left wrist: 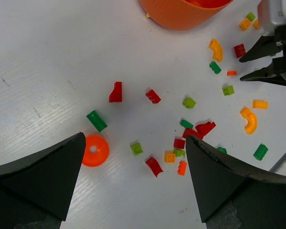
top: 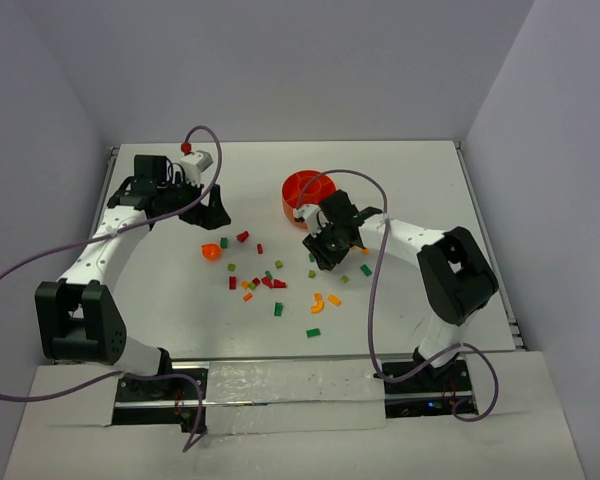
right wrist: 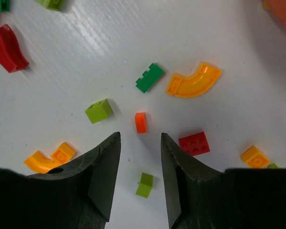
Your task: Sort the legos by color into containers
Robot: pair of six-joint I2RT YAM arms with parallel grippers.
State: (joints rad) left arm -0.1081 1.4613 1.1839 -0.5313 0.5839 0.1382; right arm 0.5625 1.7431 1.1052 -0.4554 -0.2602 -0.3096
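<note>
The legos (top: 270, 281) lie scattered on the white table between the arms: red, green, orange and yellow bits. The orange bowl with its containers (top: 306, 189) stands behind them. My left gripper (left wrist: 134, 138) hangs wide open over the pile's left side, with a light-green brick (left wrist: 136, 148) and a red curved piece (left wrist: 154, 166) below the gap. My right gripper (right wrist: 140, 136) is partly open and holds nothing. A small orange brick (right wrist: 140, 122) lies just past its tips. Another light-green brick (right wrist: 144, 184) lies on the table between its fingers.
An orange ring (left wrist: 95, 150) lies by the left gripper's left finger. Beside the right gripper are a red flat brick (right wrist: 194, 143), a green brick (right wrist: 149, 77) and a yellow curved piece (right wrist: 193, 80). Purple cables (top: 372, 300) loop over the table. Walls close in the back and sides.
</note>
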